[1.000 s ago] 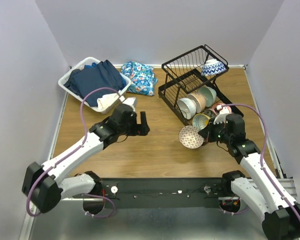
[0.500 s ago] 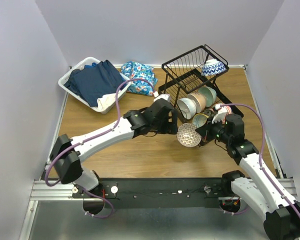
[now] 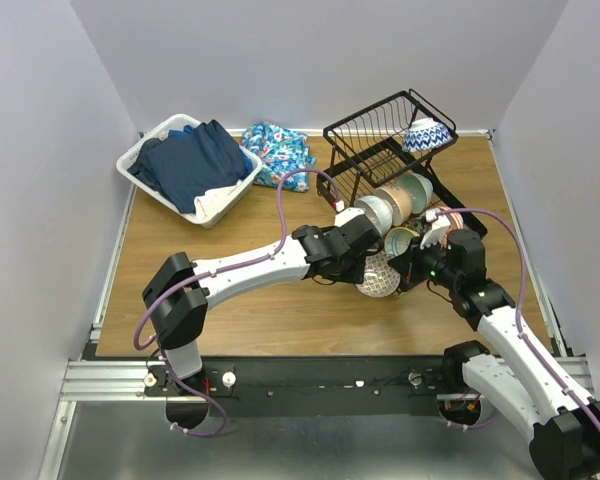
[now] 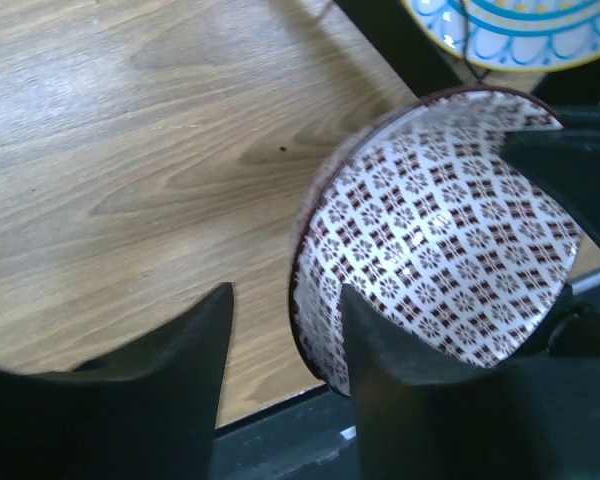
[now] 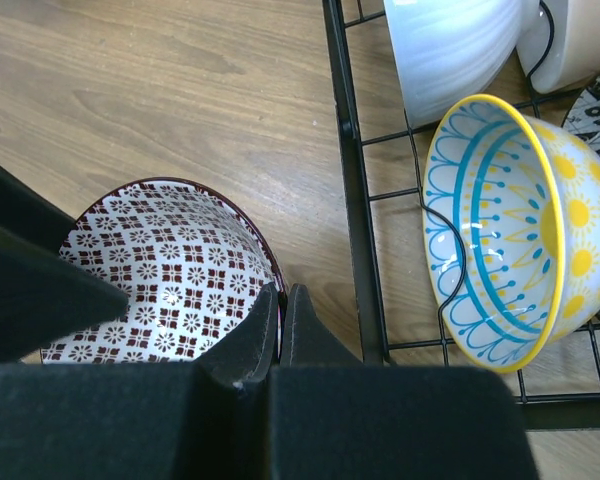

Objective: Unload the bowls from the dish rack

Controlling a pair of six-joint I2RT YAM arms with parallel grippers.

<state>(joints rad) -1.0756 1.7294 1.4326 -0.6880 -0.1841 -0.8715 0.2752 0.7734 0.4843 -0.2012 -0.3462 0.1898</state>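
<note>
Left hand (image 4: pixel 285 310), swung across from near the middle, jaws part-closed astride patterned bowl (image 4: pixel 440 230) rim; right hand (image 5: pixel 283 295) pinches that rim, bowl upright beside dish rack (image 3: pixel 380 125) over surface (image 3: pixel 280 310), apparently for handover.

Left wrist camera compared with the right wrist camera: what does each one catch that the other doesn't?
Left wrist only: the black beam at the table's edge. Right wrist only: a white bowl in the dish rack. Both: the patterned bowl, the left jaws astride its rim, the right jaws on that rim, the yellow-and-teal bowl and the wooden table.
</note>
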